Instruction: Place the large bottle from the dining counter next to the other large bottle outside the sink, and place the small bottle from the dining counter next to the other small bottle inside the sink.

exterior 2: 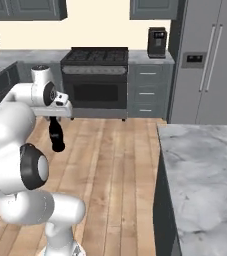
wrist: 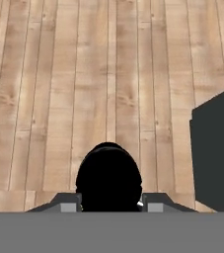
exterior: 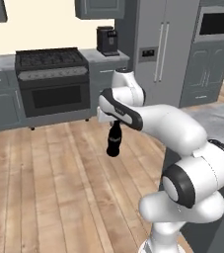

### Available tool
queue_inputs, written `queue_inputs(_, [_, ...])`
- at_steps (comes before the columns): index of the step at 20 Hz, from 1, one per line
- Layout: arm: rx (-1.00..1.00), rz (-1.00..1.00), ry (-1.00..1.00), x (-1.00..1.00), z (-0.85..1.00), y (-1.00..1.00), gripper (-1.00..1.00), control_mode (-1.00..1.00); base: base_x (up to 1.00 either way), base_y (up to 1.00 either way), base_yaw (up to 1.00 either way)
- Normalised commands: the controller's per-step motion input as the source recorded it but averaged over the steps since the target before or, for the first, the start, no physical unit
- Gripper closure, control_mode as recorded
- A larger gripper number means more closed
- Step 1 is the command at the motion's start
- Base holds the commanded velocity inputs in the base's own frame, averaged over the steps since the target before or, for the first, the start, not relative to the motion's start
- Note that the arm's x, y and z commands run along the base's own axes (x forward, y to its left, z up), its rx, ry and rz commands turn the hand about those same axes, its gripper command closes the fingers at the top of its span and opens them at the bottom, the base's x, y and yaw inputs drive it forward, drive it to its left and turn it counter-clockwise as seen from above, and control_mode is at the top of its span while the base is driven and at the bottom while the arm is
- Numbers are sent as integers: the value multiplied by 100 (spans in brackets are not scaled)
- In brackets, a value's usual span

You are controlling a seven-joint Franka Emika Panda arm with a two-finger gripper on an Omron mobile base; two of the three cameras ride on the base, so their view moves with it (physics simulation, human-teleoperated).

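The white arm's jaws (exterior: 114, 123) are clenched on the neck of a dark, cola-style bottle with a rounded body (exterior: 114, 140), and the bottle hangs straight down beneath the hand, well clear of the pale wooden plank floor (exterior: 49, 188). Holding it by the neck keeps it upright and lets the body swing free of obstacles, which suits carrying it across open space.

From the right base view the same dark bottle (exterior 2: 56, 135) dangles under the jaws (exterior 2: 55, 119), out over the floor and well apart from the grey-white marbled desk (exterior 2: 205, 170) of the dining island on the right. So the bottle is off that desk and in the air, in transit by the look of it.

Down the hand view, the bottle's black rounded shoulder (wrist: 108, 175) sits squarely between the two finger tips (wrist: 66, 203), with planks below and a dark panel (wrist: 216, 153) at the right edge, probably the island's base.

Behind, a black range with a gas hob (exterior: 52, 81) stands among grey cabinets, a stainless fridge (exterior: 165, 49) to its right. The sink cannot be made out from here. Whether this is the large or small bottle is hard to judge; it reads as the small one, so my guess is the basin is its destination.
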Motion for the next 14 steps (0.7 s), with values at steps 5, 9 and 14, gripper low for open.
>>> queue_inputs(5, [0, 0, 0, 0, 0, 0, 100, 100, 67, 81, -8])
queue_inputs(9, [0, 0, 0, 0, 0, 0, 100, 100, 61, 69, -5])
queue_inputs(14, [0, 0, 0, 0, 0, 0, 100, 100, 55, 54, 0])
